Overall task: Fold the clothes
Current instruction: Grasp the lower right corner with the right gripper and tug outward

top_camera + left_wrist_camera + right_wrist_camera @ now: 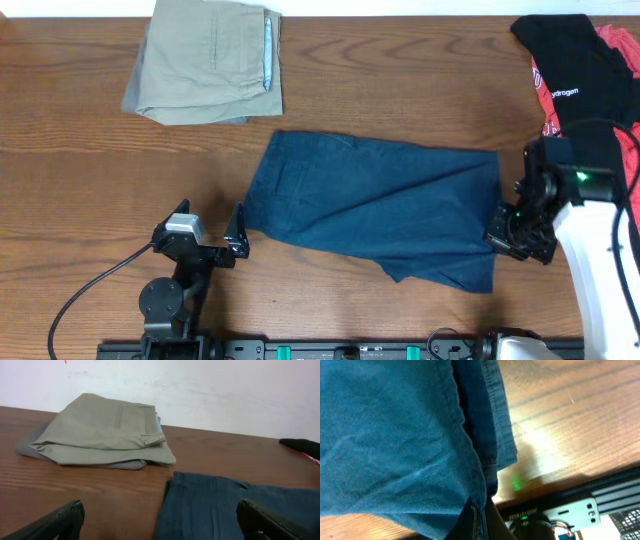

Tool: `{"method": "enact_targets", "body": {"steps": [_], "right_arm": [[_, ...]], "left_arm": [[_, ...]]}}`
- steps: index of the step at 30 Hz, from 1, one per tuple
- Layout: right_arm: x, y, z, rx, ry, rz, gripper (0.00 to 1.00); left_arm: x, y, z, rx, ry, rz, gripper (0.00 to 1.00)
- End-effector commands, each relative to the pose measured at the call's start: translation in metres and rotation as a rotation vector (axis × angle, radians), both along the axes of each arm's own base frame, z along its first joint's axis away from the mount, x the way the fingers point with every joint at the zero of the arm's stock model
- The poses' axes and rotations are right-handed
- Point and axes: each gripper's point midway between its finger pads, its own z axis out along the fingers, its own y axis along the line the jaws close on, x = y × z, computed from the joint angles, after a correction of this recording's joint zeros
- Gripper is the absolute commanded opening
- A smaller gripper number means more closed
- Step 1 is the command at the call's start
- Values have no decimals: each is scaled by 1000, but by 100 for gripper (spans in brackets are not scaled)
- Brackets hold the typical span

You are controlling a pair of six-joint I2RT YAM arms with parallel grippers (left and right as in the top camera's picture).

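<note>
I see the wide table (pixel 400 90) with the blue shorts (pixel 380 205) spread flat in the middle. Wood shows between them and the folded tan shorts (pixel 205 60) at the back. My right claw (pixel 477 520) is pinched on their right edge, and its wrist view shows the hem up close. My left claw (pixel 210 215) gapes just beside their left edge.

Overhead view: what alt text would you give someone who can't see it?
Navy shorts lie spread on a wooden table, the right gripper shut on their right edge, the left gripper open beside their left edge. Folded khaki shorts lie farther back.
</note>
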Motion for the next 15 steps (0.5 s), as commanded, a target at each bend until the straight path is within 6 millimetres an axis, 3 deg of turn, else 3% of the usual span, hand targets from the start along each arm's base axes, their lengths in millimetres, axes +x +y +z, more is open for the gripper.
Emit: {"method": "enact_targets", "body": {"steps": [1,10,11,12,13,15], "right_arm": [[-3,-1,7,-15,-24,-39,1],[-6,0,12,-18,-40,-130,1],[-5,-1,13,-18,-50,-135,13],[-5,-1,14,-18,-56,-135,77],[-5,-1,14,-19,-55,-135,99],[-8,0,14,-19,-45,-135,99]], "left_arm": [[0,-1,-16,15,39,-11,98],[0,-1,-16,15,38,-11,98],[0,-1,-16,15,39,-11,98],[0,-1,-16,15,38,-11,98],[0,-1,-16,15,39,-11,98],[0,-1,-16,15,39,-11,98]]}}
